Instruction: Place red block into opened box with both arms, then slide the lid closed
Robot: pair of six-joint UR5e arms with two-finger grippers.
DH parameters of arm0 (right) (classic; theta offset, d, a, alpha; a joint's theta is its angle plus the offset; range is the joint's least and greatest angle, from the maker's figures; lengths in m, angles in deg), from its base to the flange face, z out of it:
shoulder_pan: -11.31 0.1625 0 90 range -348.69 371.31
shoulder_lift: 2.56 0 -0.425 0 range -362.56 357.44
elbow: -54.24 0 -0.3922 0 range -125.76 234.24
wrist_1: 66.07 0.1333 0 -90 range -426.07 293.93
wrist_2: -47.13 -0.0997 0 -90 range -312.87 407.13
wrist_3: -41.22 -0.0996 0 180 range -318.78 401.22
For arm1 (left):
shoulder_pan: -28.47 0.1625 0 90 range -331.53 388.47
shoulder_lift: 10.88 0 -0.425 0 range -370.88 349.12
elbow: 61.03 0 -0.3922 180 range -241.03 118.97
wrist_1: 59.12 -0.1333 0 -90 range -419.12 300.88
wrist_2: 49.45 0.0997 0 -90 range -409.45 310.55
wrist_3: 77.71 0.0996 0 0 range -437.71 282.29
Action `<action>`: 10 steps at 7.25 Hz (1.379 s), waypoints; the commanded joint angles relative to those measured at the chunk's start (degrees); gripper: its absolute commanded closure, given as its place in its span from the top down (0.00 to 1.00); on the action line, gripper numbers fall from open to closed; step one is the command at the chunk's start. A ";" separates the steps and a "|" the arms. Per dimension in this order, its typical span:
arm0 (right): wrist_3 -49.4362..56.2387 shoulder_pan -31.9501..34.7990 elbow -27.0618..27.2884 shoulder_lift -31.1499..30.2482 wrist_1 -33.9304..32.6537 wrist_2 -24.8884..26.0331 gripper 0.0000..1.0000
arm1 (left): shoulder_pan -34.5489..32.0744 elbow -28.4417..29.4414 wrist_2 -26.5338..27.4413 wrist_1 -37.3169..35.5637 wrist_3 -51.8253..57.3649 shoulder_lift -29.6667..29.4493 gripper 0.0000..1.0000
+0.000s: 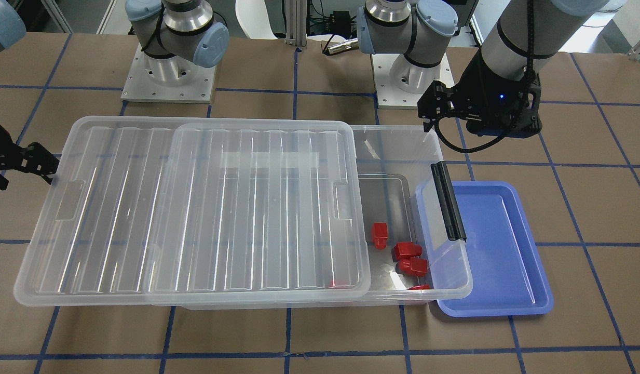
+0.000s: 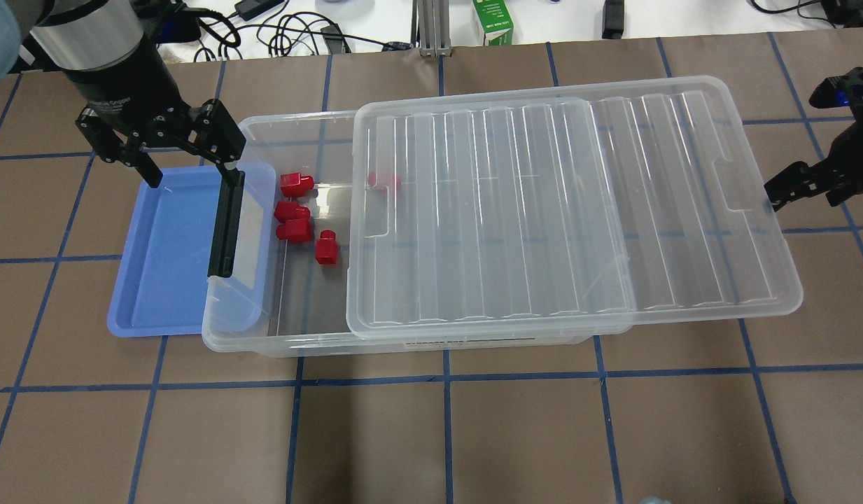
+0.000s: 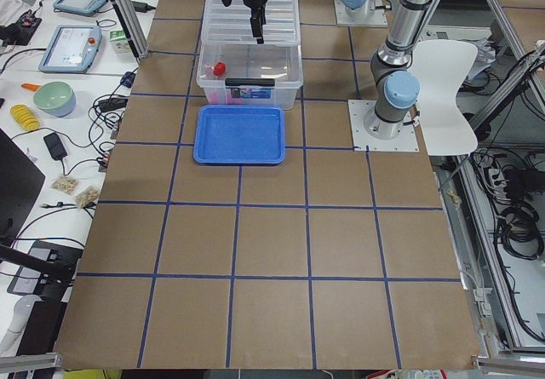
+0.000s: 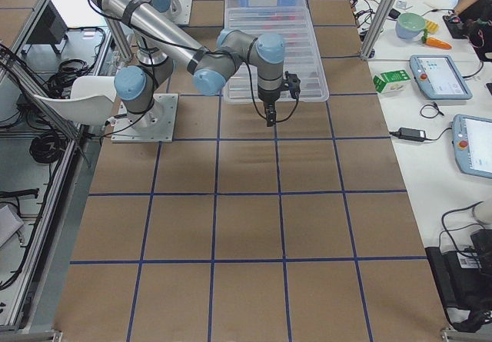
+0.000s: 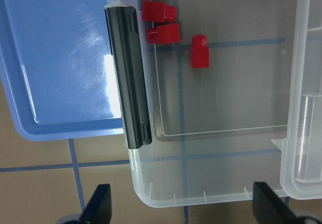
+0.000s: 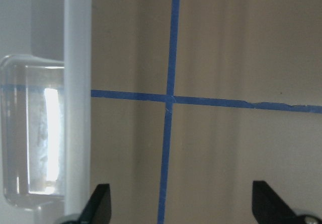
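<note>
Several red blocks [image 2: 295, 231] lie in the uncovered left end of the clear box [image 2: 263, 346], and one more red block [image 2: 383, 182] shows through the lid. The ribbed lid [image 2: 543, 210] covers most of the box and overhangs its right end. My left gripper [image 5: 183, 206] hangs open over the box's far left corner, beside the black clip handle [image 2: 225, 224], with nothing in it. My right gripper [image 6: 183, 206] is open just off the lid's right short end, one of its fingers [image 2: 781, 190] close to the rim; the lid's edge [image 6: 75, 108] shows at the left of its wrist view.
A blue tray [image 2: 165, 259] lies against the box's left end, partly under it. The brown table [image 2: 445, 434] is taped in blue squares. Cables and a green carton [image 2: 493, 21] sit beyond the far edge.
</note>
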 commanded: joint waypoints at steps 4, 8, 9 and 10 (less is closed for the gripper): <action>-15.01 13.45 0.17 0.25 -1.01 0.72 1.00 | 0.08 -0.28 0.05 0.00 0.36 0.01 1.00; -15.21 17.70 0.26 0.25 -1.55 0.99 1.00 | 0.08 -0.28 0.05 0.00 0.45 0.09 1.00; -15.21 17.79 0.35 0.25 -1.46 0.99 1.00 | 0.26 -0.28 0.14 0.00 0.54 0.18 1.00; -15.21 17.79 0.26 0.25 -1.46 0.82 1.00 | 0.35 -0.28 0.05 -0.09 0.63 0.18 1.00</action>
